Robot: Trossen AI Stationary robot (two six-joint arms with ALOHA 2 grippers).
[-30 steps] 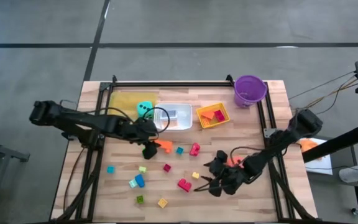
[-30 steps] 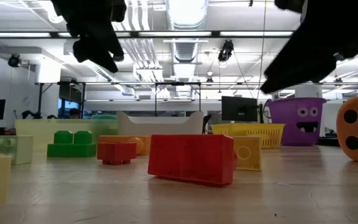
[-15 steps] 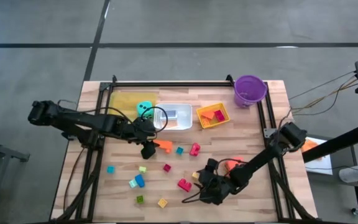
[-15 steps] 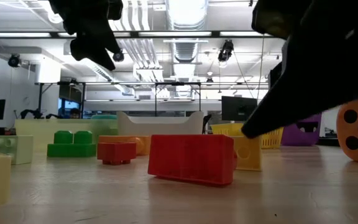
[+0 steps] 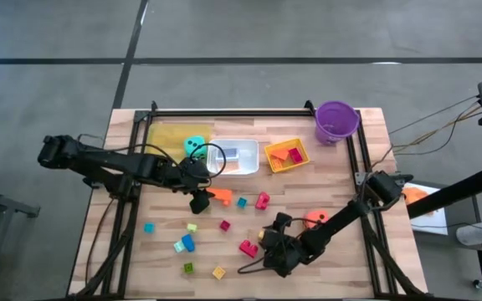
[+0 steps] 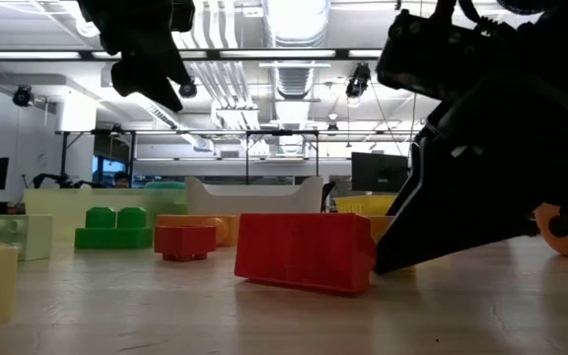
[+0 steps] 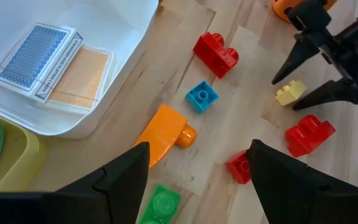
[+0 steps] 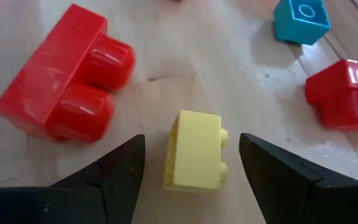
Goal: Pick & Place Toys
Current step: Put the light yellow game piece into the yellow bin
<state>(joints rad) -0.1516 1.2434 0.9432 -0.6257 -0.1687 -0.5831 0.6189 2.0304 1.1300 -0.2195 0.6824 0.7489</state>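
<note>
Here the right gripper (image 5: 268, 242) sits low over the counter (image 5: 375, 150), jaws released and straddling a small yellow block (image 8: 195, 150) without touching it; in the high view this block (image 5: 264, 237) lies near the counter's middle, toward 5 o'clock. A large red block (image 8: 62, 84) lies just beside it at 7 o'clock in the high view, and a teal block (image 8: 301, 19) and a second red block (image 8: 342, 94) lie farther off. The left gripper (image 5: 197, 202) hangs above an orange block (image 7: 164, 135), jaws released and holding nothing. The white tray (image 7: 120, 65) at 12 o'clock holds a blue card (image 7: 35, 52) and an orange card (image 7: 79, 76). The orange dotted die (image 5: 313, 220) rests at 3 o'clock of the yellow block.
</note>
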